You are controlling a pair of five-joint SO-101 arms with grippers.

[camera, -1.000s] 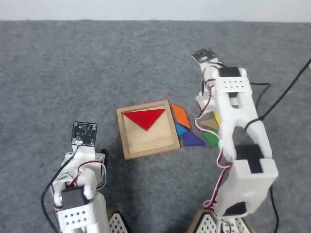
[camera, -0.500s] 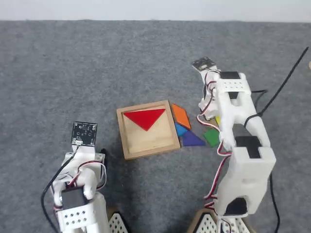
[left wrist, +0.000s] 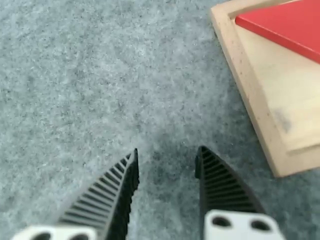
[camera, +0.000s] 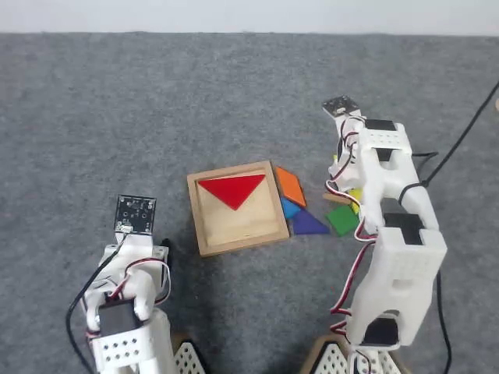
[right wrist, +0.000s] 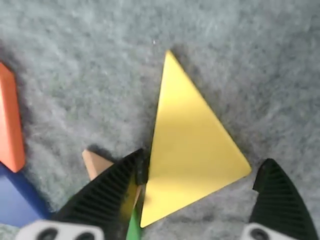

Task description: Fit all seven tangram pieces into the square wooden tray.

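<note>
A red triangle [camera: 232,189] lies in the wooden tray [camera: 204,234]. Beside the tray, the right gripper [right wrist: 202,167] straddles a yellow triangle [right wrist: 187,145], fingers spread; the left gripper [left wrist: 167,165], fingers apart, hovers near the tray's corner.

Looking down over the table now, and a grey felt covering [camera: 156,101] is spreading right across the top, running out to both sides and the near edge. Up close its short, fuzzy nap is showing mottled, lighter and darker grey mixing through the fibres. It is lying flat and smooth. Along the far side a pale, plain strip [camera: 249,15] is sitting beyond the felt's straight edge; wall or bare surface, I cannot tell. Light is falling soft and even from above, and the shadows it is throwing onto the felt are faint and blurred.
</note>
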